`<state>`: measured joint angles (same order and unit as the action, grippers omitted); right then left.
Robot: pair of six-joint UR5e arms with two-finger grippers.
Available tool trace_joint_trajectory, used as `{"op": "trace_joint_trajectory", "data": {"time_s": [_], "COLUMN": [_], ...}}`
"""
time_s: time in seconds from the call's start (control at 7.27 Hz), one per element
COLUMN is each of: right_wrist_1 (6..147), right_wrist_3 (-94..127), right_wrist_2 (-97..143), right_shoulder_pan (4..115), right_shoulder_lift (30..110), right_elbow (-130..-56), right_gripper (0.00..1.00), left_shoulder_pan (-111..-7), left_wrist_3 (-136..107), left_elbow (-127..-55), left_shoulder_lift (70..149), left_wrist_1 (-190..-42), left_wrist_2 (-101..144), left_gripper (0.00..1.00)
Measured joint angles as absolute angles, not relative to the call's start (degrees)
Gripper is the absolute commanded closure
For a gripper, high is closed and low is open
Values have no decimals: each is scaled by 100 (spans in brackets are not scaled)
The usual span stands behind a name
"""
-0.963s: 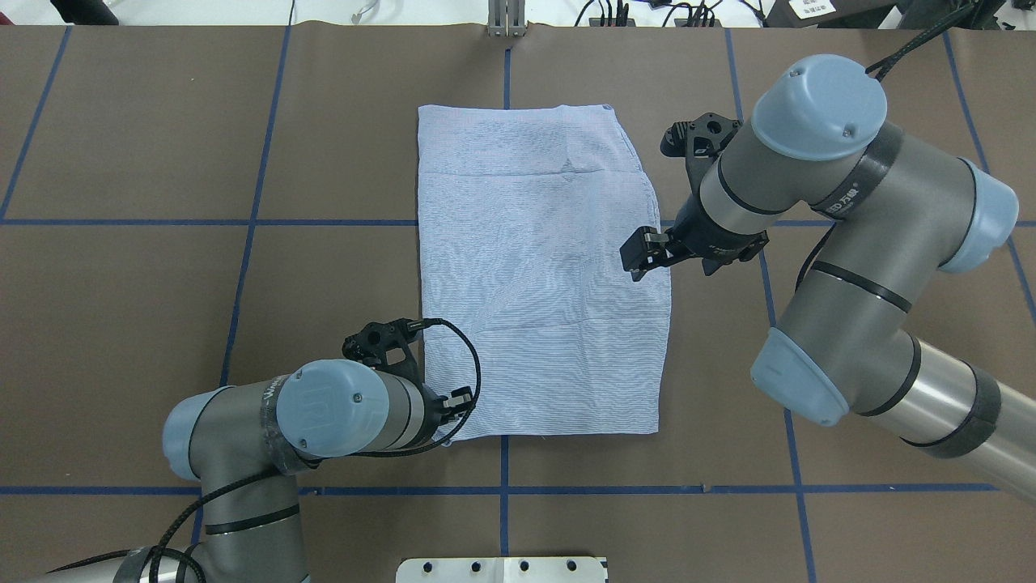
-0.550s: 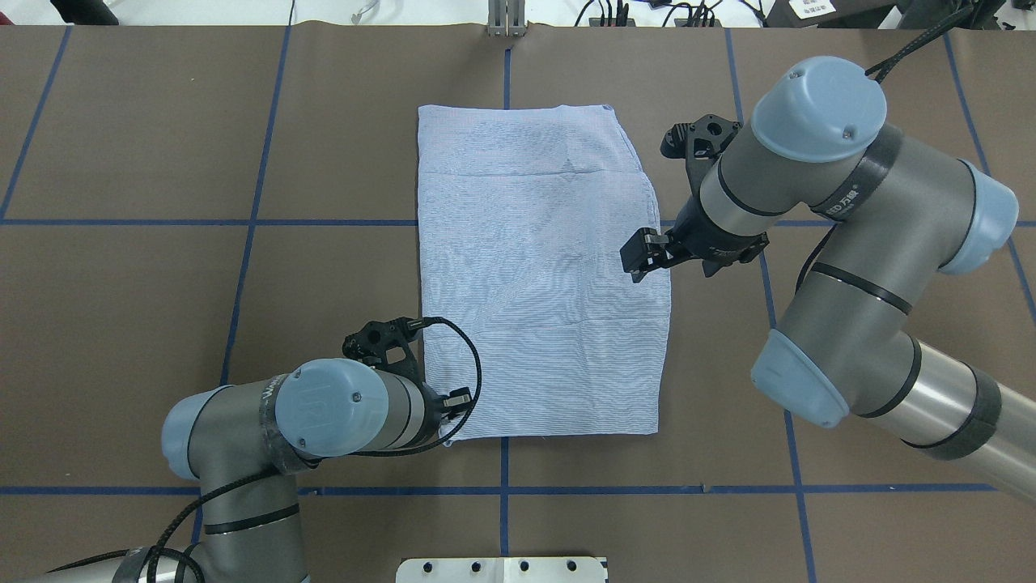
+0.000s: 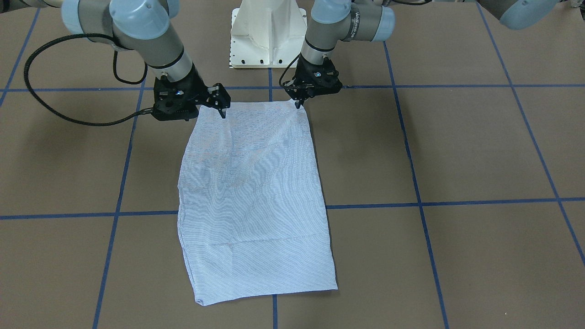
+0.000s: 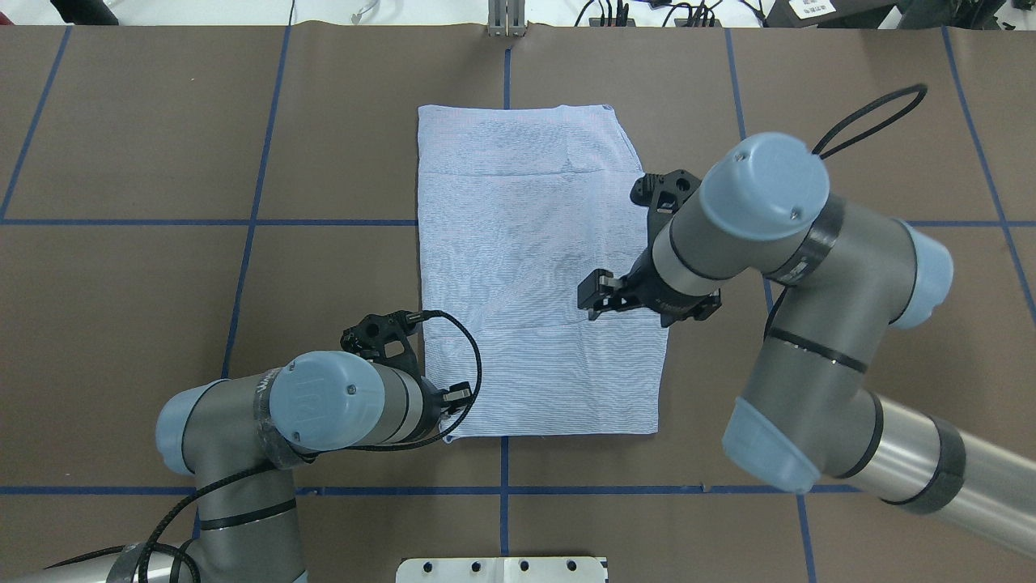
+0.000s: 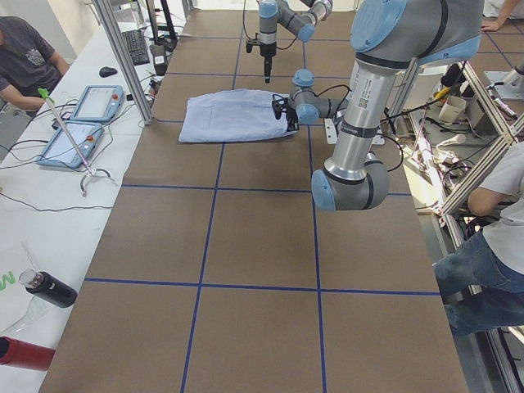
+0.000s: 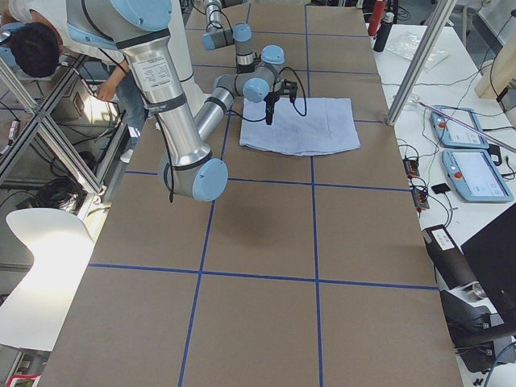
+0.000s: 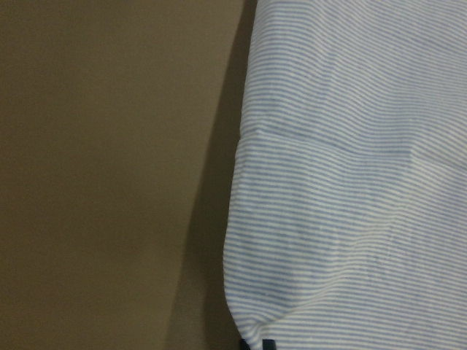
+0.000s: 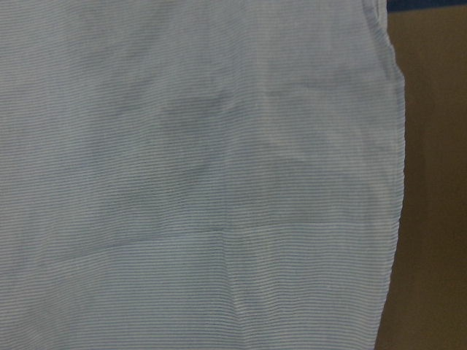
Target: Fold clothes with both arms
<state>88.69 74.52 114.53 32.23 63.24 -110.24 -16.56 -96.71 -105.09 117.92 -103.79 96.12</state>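
Note:
The light blue-and-white striped shirt (image 4: 534, 275) lies folded into a tall rectangle in the middle of the brown table (image 4: 121, 283); it also shows in the front view (image 3: 251, 192). Collar, buttons and pocket are hidden. My left gripper (image 4: 453, 398) sits low at the shirt's near left corner, and in the front view (image 3: 298, 104) its fingers look closed on that corner. The left wrist view shows the shirt's edge (image 7: 350, 182) and a dark fingertip (image 7: 255, 344) at the bottom. My right gripper (image 4: 591, 295) hangs over the shirt's right part, empty, jaws apart (image 3: 222, 109).
The white pedestal base (image 3: 267, 32) stands at the table's near edge. Blue tape lines (image 4: 243, 222) cross the brown table cover. Tablets (image 5: 98, 102) and bottles (image 5: 49, 288) lie on a side bench. Operators (image 5: 29, 53) sit beside the table.
My right gripper has moved inward over the shirt and toward the robot's side. My left arm has shifted slightly; its gripper stays at the shirt's near left corner.

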Motion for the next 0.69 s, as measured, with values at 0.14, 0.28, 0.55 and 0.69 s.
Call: {"op": "trace_joint_trajectory", "data": {"time_s": [0.14,0.28,0.55,0.69], "right_wrist_1": [8795,8769,8760,8761], "right_wrist_3": [8092,8625,9630,9991], "right_wrist_2": [11120,10815,10327,10238], "right_shoulder_pan": [2863,2551,2118,2036], "right_shoulder_lift": [6324,6330,6351,6356], "right_elbow": [-11012,-10994,-10902,-10842], "right_gripper": [0,0,0,0], "left_shoulder_pan": [-1664,-1674,-1694,-1700], "left_wrist_3": [-9667,-9662,-9660,-9659], "left_elbow": [-10509,-10507,-10501,-10497], "left_shoulder_lift": [11787,11782,11778,11778], "left_wrist_1": [-10379,-10380,-10380,-10380], "left_wrist_2": [9614,9615,9615,9613], "left_gripper": [100,100,100,100]}}
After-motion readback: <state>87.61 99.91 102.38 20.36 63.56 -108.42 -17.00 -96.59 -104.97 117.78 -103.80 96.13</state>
